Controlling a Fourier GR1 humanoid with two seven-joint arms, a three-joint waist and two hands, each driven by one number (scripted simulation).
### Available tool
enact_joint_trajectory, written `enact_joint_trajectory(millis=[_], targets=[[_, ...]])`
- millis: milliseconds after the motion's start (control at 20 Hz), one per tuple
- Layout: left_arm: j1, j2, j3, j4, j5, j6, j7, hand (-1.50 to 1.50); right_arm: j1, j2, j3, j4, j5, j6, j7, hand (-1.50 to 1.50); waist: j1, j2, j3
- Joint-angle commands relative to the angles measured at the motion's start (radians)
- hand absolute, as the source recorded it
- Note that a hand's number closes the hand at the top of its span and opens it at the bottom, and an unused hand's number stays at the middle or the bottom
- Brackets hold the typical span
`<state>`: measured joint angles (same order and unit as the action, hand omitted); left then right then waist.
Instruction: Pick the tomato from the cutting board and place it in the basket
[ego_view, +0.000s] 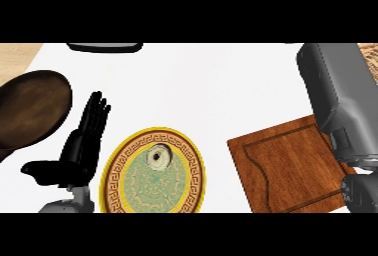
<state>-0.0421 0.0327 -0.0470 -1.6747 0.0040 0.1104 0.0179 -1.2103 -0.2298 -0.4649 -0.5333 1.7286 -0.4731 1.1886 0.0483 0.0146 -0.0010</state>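
Observation:
No tomato shows in the head view. The wooden cutting board (288, 170) lies at the lower right with its visible surface bare; its right edge is hidden under my right forearm (339, 100). Only a dark part of my right hand (362, 192) shows at the right edge, beside the board's right side, and what it holds, if anything, is hidden. A dark brown round pan (29, 115) sits at the far left. My left hand (81, 145) rests open between the pan and a plate, fingers pointing up.
A yellow-rimmed patterned plate (122, 185) lies at the lower middle with a small pale round item (157, 157) on it. A dark rounded object (105, 47) pokes in at the top edge. The white counter (214, 85) stretches across the middle.

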Motion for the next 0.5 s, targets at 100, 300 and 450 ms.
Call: enact_joint_trajectory(millis=[100, 300, 450], targets=[[0.039, 0.018, 0.021, -0.026, 0.006, -0.003, -0.004, 0.00, 0.014, -0.022, -0.045, 0.000, 0.030, -0.057, 0.173, 1.50, -0.014, -0.006, 0.001], [0.047, 0.001, -0.001, 0.004, -0.011, -0.002, -0.032, 0.00, 0.071, -0.045, -0.081, -0.023, 0.010, -0.097, 0.099, 1.50, -0.029, -0.008, 0.001], [0.019, 0.012, 0.040, 0.016, 0.016, -0.001, -0.011, 0.00, 0.127, -0.039, -0.086, -0.051, 0.017, -0.053, 0.083, 1.50, -0.044, -0.012, 0.001]])
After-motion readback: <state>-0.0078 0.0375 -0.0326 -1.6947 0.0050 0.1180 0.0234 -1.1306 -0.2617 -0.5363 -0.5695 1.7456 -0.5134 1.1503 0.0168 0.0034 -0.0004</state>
